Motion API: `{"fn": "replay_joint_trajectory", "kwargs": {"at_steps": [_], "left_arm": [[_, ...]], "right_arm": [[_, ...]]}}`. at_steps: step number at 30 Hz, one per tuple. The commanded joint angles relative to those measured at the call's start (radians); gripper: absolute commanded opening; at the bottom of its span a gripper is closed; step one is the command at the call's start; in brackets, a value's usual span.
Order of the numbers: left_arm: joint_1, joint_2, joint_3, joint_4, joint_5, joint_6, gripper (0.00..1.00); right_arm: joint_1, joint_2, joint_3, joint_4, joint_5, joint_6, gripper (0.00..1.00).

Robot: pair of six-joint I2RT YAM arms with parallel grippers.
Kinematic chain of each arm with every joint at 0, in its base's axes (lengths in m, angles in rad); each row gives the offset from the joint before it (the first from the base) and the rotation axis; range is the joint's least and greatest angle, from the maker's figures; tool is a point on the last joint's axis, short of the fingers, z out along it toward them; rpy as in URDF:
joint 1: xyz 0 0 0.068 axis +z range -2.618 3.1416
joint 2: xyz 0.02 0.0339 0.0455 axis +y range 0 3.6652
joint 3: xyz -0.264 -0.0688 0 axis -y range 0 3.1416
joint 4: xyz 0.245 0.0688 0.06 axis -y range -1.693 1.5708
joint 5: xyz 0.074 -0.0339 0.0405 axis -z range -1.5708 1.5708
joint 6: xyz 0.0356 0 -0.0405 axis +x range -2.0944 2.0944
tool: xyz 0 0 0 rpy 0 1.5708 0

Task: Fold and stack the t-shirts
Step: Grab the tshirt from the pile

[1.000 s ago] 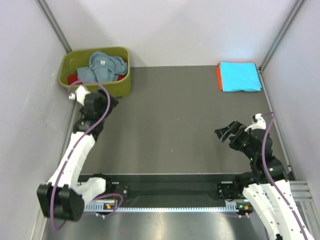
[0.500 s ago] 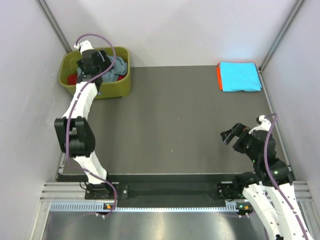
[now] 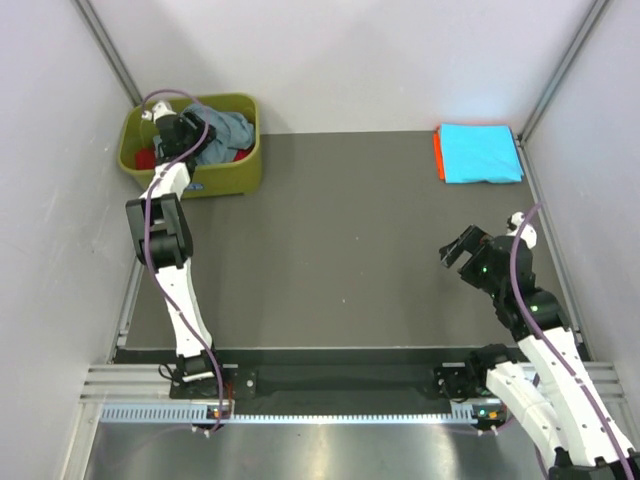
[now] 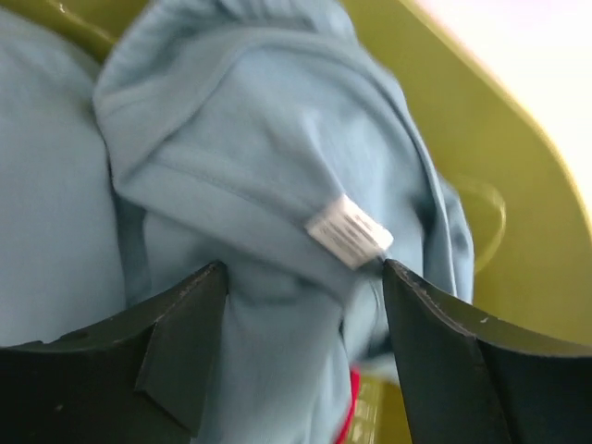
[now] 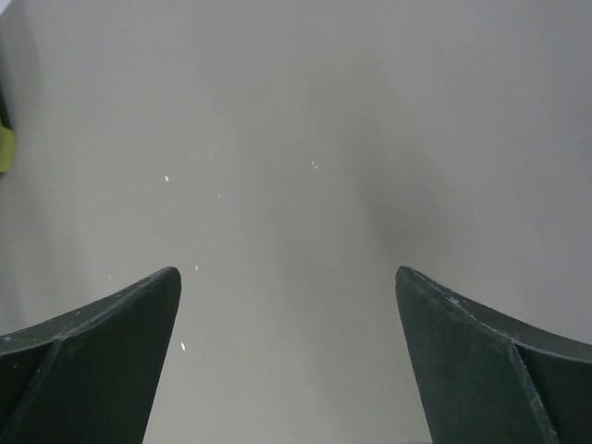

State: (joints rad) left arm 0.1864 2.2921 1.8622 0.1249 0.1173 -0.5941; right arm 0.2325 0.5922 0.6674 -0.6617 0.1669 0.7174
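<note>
Grey surface [image 3: 340, 230] lies under my right hand [image 3: 457, 247], which is spread wide and holds nothing. At upper left my left hand [image 4: 305, 277] is open astride the grey-blue tee [image 4: 250, 157] in the olive bin [image 3: 235, 175], with a red tee [image 3: 146, 158] beside it. At upper right the cyan tee [image 3: 480, 152] lies folded on the orange tee [image 3: 437, 152]. I judge two done and two left.

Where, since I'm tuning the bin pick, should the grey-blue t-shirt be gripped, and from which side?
Probably the raised collar fold beside the neck label, coming down from above: the grey-blue t-shirt lies crumpled in the bin, whose walls block a sideways approach, and the open left end effector straddles that ridge.
</note>
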Motion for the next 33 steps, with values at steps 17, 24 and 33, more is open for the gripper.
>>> {"fn": "replay_joint_trajectory", "kwargs": {"at_steps": [17,24,33], "left_arm": [[-0.022,0.058,0.359,0.252,0.179,-0.400,0.00],[-0.083,-0.153,0.379,0.253,0.237,-0.444,0.00],[-0.218,-0.549,0.217,0.041,0.384,-0.234,0.00]], "right_arm": [[-0.013,0.198,0.049,0.165,-0.036,-0.002,1.00],[-0.013,0.170,0.072,0.123,-0.070,-0.113,1.00],[-0.025,0.130,0.090,0.089,-0.251,-0.163,1.00]]}}
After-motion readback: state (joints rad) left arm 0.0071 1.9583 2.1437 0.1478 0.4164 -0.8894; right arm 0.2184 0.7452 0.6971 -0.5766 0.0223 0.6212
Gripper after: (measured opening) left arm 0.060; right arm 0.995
